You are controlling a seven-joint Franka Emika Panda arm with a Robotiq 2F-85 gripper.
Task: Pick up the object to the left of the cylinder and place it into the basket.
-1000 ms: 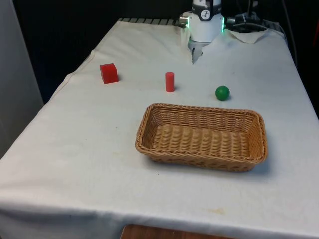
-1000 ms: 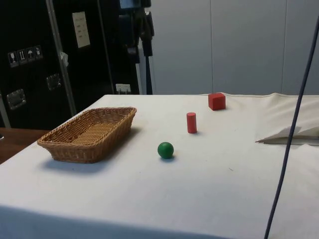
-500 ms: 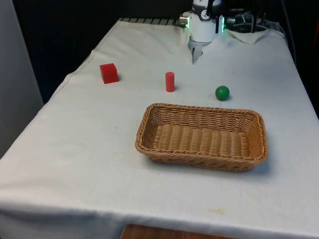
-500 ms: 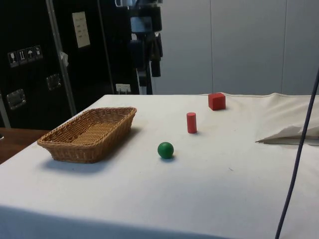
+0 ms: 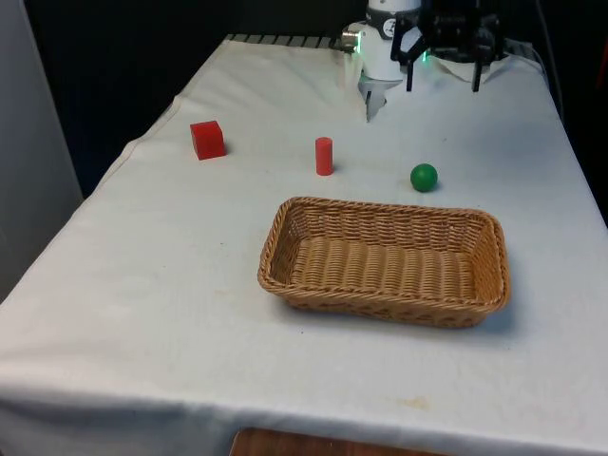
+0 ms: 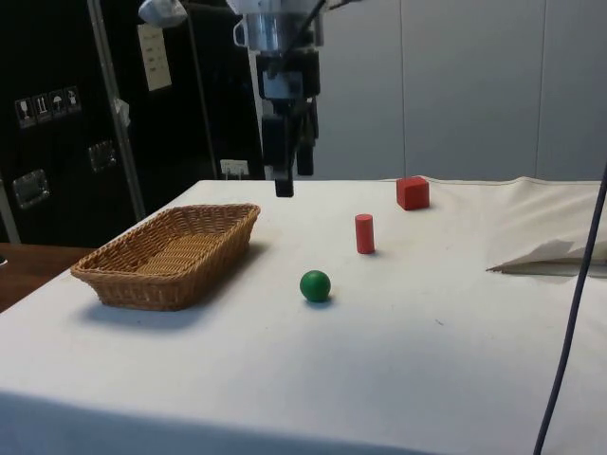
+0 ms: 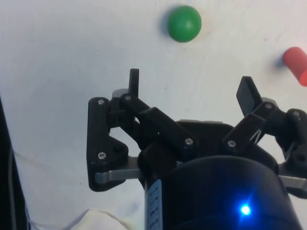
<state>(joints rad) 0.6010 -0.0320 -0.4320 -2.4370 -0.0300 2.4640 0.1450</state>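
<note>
White cloth covers the whole table (image 5: pixel 142 285), creased here and there and bunched into a fold at the far end; it looks soft enough to give a little under anything pressed into it. My gripper (image 5: pixel 442 68) hangs high at the top of the front view, right of centre, well above the cloth, with its two black fingers spread wide and nothing between them. From the side it sits near the top centre (image 6: pixel 290 175), over the gap between basket and ball.

From the front, the thing left of the red cylinder (image 5: pixel 324 156) is the red cube (image 5: pixel 207 140), in the upper left of that frame near the table's edge. In the side view it is the farthest object, upper right of centre (image 6: pixel 412 192). It stands well apart from everything else, so I have room to come down on it.

I judge the cube light and rigid, probably painted wood or plastic: flat matte faces, crisp edges, no give. Two opposite side faces are the obvious hold, fingers parallel to them, low enough that it cannot pivot. It sits slightly turned to the table's edge, so I expect to rotate the wrist to match. Smooth paint may slide a bit, so I would close squarely.

A green ball (image 7: pixel 184 23) lies on the cloth below the wrist camera, glossy and round. Toward the lower centre of the front view, the wicker basket (image 5: pixel 285 237) is a shallow, tightly woven oblong with flared walls, open and easy to drop into.
</note>
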